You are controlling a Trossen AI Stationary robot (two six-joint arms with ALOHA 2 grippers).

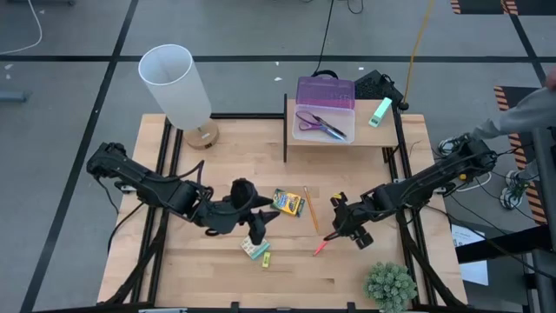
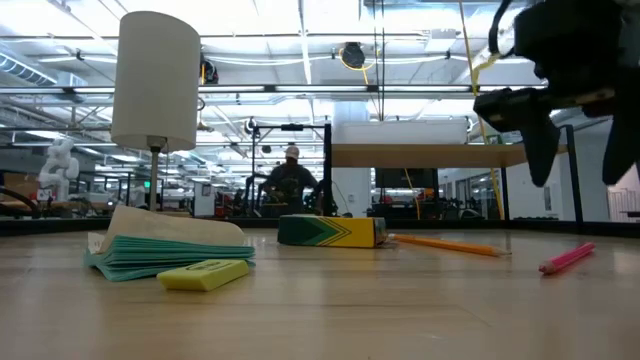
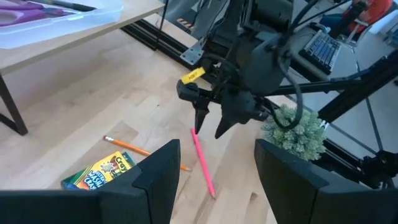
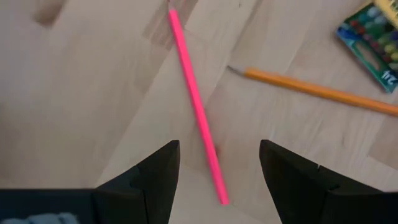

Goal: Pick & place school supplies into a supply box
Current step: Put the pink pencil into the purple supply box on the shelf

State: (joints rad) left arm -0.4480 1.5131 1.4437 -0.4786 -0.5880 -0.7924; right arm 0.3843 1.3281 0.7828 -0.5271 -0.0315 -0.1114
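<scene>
Grey floor (image 1: 69, 96) — black tape lines — ceiling strip lights (image 2: 300, 15)

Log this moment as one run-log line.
right gripper: open above pink pen | left gripper: open, near eraser block | scissors in supply box

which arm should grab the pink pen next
Right, most likely. The right gripper hangs open just above the pink pen, which lies between its fingers in the right wrist view. The left gripper is over by the pastel eraser block, farther off.
</scene>
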